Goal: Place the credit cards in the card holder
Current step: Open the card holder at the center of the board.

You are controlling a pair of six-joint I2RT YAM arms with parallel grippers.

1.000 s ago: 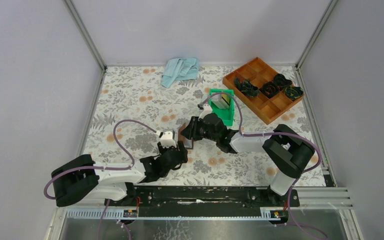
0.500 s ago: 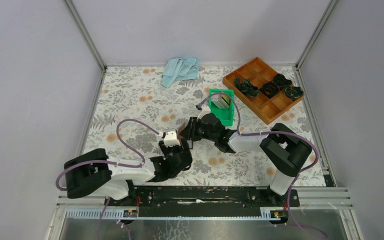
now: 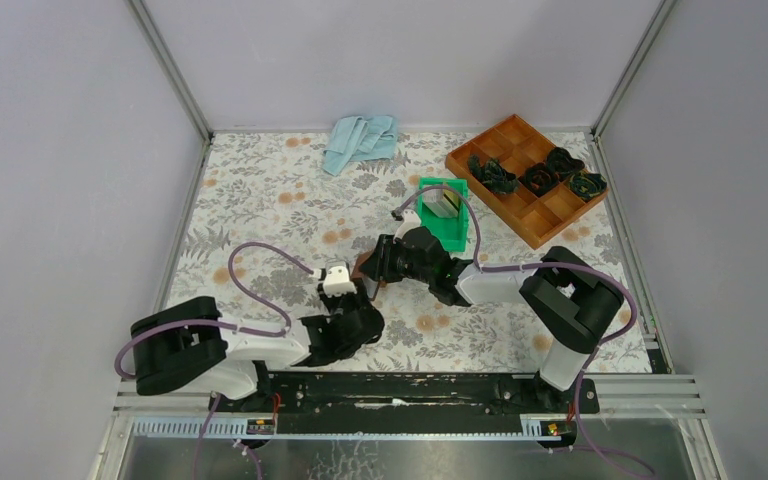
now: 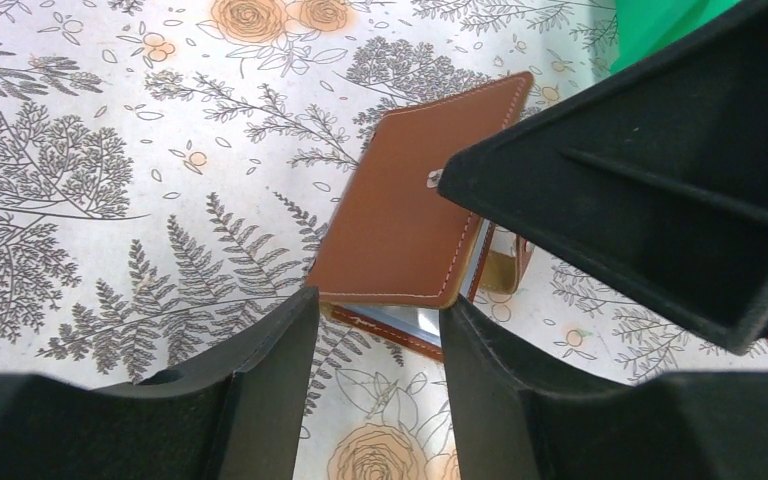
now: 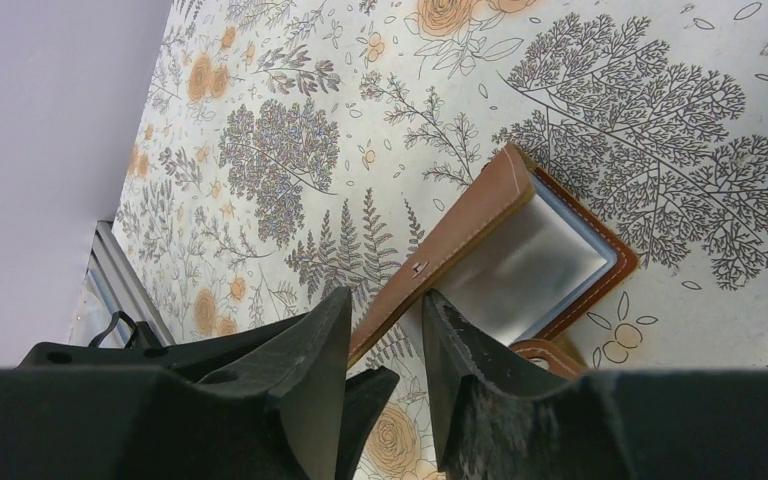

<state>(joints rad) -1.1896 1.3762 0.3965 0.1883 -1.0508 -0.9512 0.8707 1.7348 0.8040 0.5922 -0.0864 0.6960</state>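
Top external view: a flowered worktop (image 3: 260, 200) carries a wooden tray (image 3: 525, 175) at 1 o'clock, a blue cloth (image 3: 360, 140) at 12 o'clock and a green bin (image 3: 447, 212) just right of centre. Something flat stands in the bin, too small to tell what it is.

Both arms meet at the middle of the worktop, over the card holder (image 4: 410, 210). The right gripper (image 5: 388, 300) is narrow, and its 2 fingers pinch the edge of the raised cover beside the snap, propping the card holder open like a tent. The left gripper (image 4: 380, 300) is part open and holds nothing. The card holder lies at 12 o'clock from it, with the near edge just beyond the tips. In the left wrist view the card holder's long axis runs from 7 to 1 o'clock.

The card holder is tan-brown leather with pale stitching. Under the raised cover, clear plastic sleeves lie flat in the lower half. The right arm has its hold, so the free left arm looks better placed to fetch a card.
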